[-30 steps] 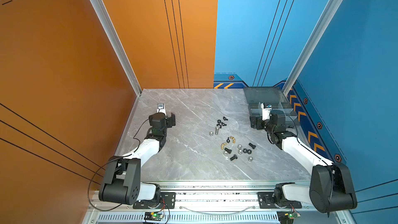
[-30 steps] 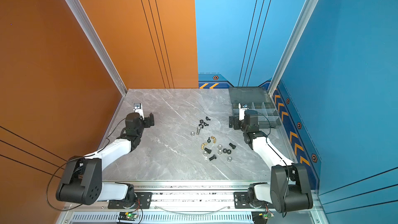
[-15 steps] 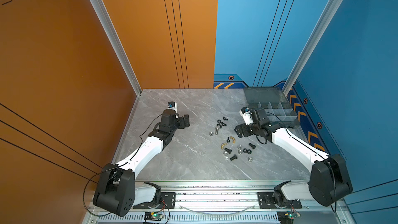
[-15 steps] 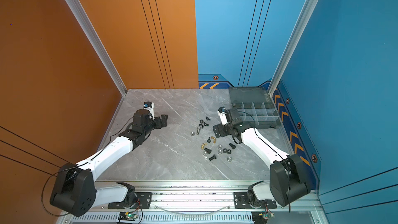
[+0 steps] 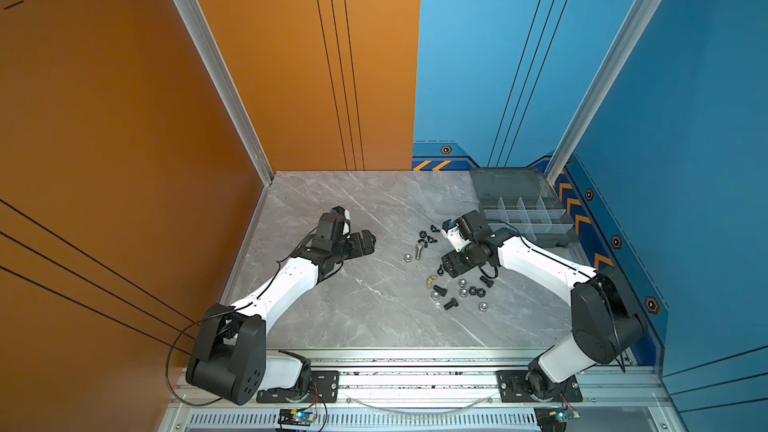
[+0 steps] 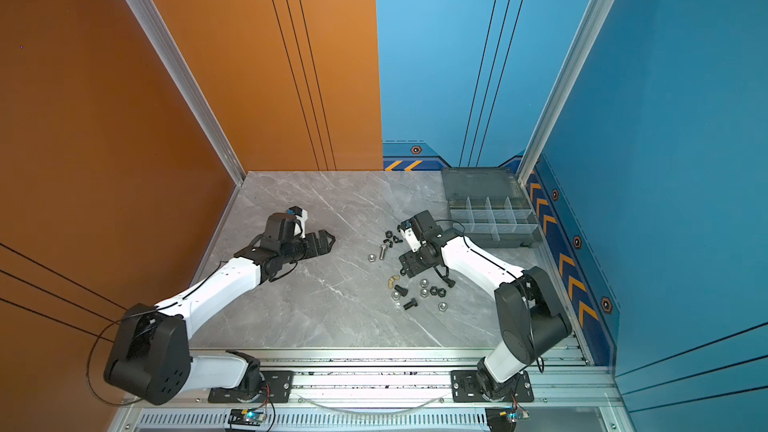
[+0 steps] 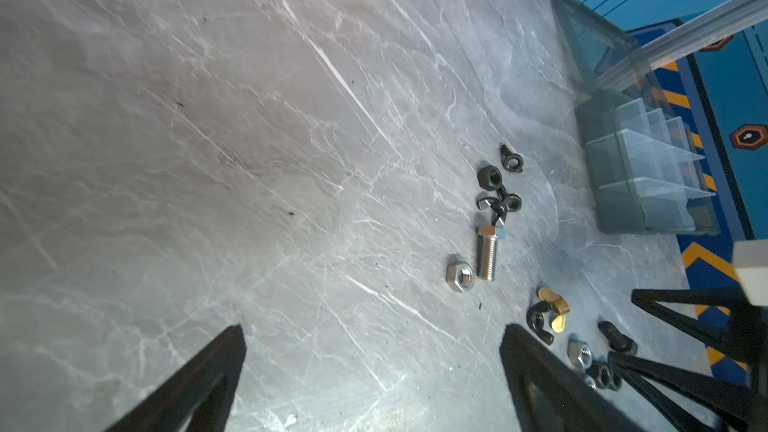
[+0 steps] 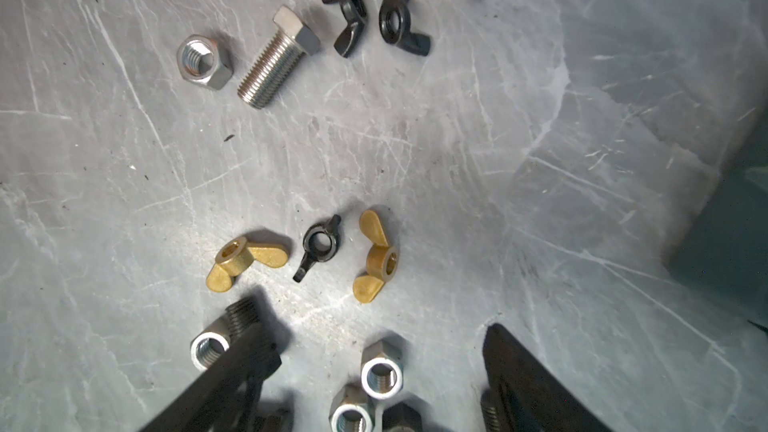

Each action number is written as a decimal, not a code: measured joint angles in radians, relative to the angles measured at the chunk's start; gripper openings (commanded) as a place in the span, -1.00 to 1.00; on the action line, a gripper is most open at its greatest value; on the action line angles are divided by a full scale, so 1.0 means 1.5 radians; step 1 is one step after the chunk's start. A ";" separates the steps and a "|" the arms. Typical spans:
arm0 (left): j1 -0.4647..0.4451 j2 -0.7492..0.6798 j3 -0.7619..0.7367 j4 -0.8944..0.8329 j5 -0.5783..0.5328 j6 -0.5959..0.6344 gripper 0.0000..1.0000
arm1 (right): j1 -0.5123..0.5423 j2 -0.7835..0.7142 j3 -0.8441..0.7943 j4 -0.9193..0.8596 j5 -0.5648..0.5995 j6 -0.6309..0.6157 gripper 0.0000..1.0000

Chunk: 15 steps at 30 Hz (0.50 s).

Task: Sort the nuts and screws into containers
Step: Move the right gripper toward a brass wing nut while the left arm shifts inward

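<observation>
The screws and nuts lie loose on the grey marble table in two clusters. Farther back are a long silver screw (image 8: 278, 56) (image 5: 419, 250), a silver nut (image 8: 203, 62) and black wing nuts (image 8: 345, 18). Nearer are two brass wing nuts (image 8: 245, 259), a small black wing nut (image 8: 318, 245), silver nuts (image 8: 380, 371) and black screws (image 5: 450, 304). My right gripper (image 8: 376, 334) (image 5: 444, 272) stands open low over the near cluster, its fingers on either side of the silver nuts. My left gripper (image 7: 371, 332) (image 5: 371, 239) is open and empty, left of the parts. The containers (image 5: 524, 218) hold nothing I can see.
The organiser box (image 6: 490, 214) stands at the back right with its lid laid open behind it, near the blue wall. An orange wall bounds the left side. A metal rail (image 5: 415, 367) runs along the front edge.
Both arms have swung in toward the middle. The right gripper left the box and came down over the near cluster, its jaws narrowing a little. The left gripper moved rightward toward the parts.
</observation>
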State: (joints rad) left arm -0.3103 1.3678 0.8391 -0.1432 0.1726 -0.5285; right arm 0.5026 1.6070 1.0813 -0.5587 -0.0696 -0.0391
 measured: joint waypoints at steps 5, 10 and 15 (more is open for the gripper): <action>-0.011 0.018 0.023 -0.033 0.030 -0.007 0.95 | 0.011 0.030 0.027 -0.020 0.017 -0.007 0.45; -0.012 0.032 0.025 -0.027 0.073 -0.026 0.95 | 0.019 0.054 0.040 -0.036 0.033 -0.011 0.20; -0.012 0.052 0.025 -0.003 0.114 -0.043 0.95 | 0.023 0.085 0.058 -0.047 0.043 -0.011 0.07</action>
State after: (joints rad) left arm -0.3286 1.4456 0.8761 -0.1471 0.3439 -0.5930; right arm 0.5377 1.7340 1.1690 -0.6292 -0.0051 -0.0559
